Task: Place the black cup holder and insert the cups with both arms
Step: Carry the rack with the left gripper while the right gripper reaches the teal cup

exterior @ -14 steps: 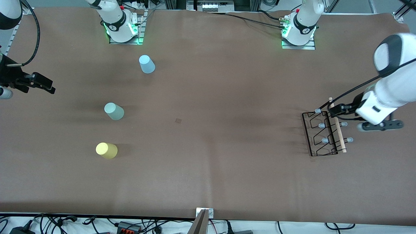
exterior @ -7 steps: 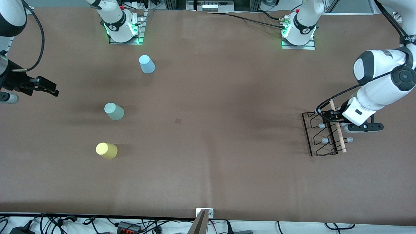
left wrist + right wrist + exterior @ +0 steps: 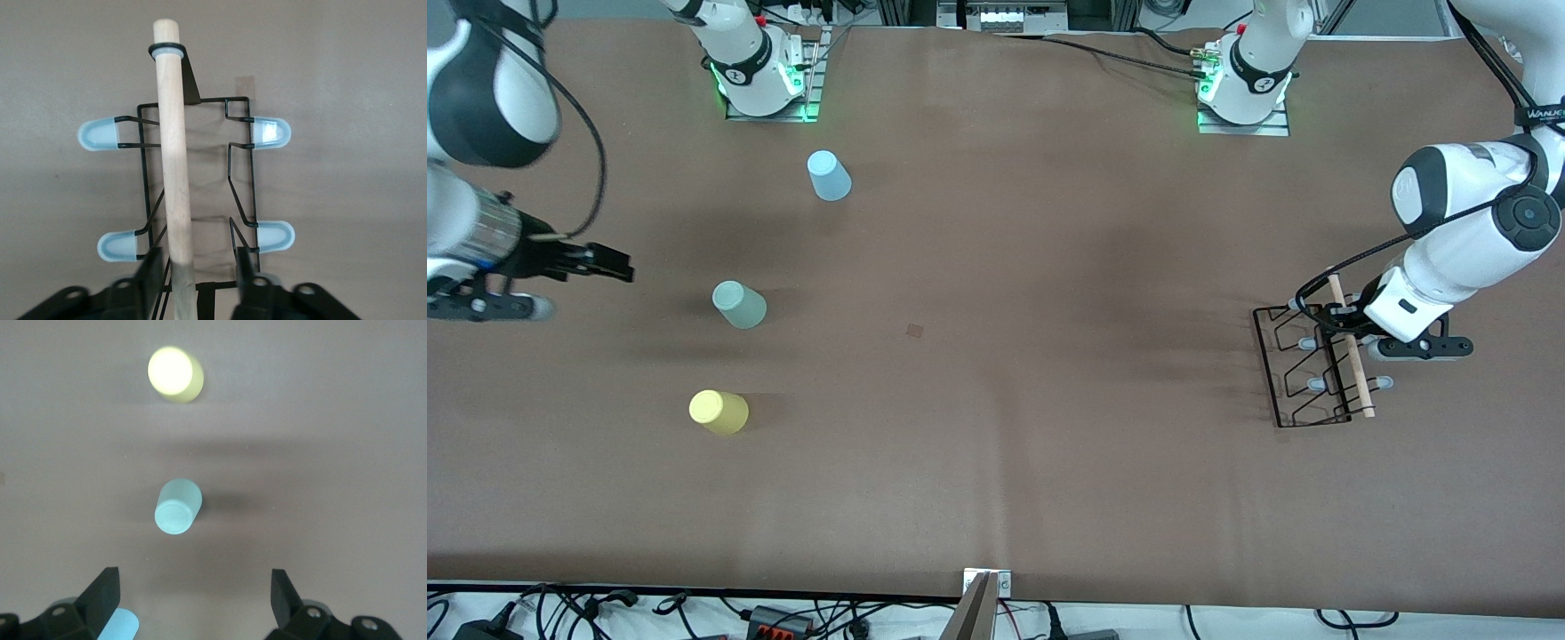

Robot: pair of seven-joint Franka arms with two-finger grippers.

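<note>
A: Where does the black cup holder (image 3: pixel 1316 366) sit?

B: On the brown counter (image 3: pixel 996 444), at the left arm's end, lying low with its wooden rod (image 3: pixel 175 173) running along the top and the pale-tipped pegs sticking out to either side.

A: And the left gripper (image 3: pixel 193 270)?

B: Right over the rod's end farthest from the front camera. Its jaws are spread, one finger on each side of the rod, not touching it as far as I can tell. My guess is it straddles the rod because that's the one solid thing to grab on a thin wire rack.

A: So the holder isn't lifted?

B: No, it rests on the counter. Grabbing it looks like the step in hand.

A: The cups?

B: All three stand upside down toward the right arm's end, well apart: the blue cup (image 3: pixel 830 175) farthest from the front camera, the mint cup (image 3: pixel 739 305) in the middle, the yellow cup (image 3: pixel 719 412) nearest.

A: The right gripper (image 3: pixel 193 597)?

B: In the air, over the counter beside the mint cup, jaws spread and empty. It seems lined up on that cup, likely the first one to fetch.
</note>
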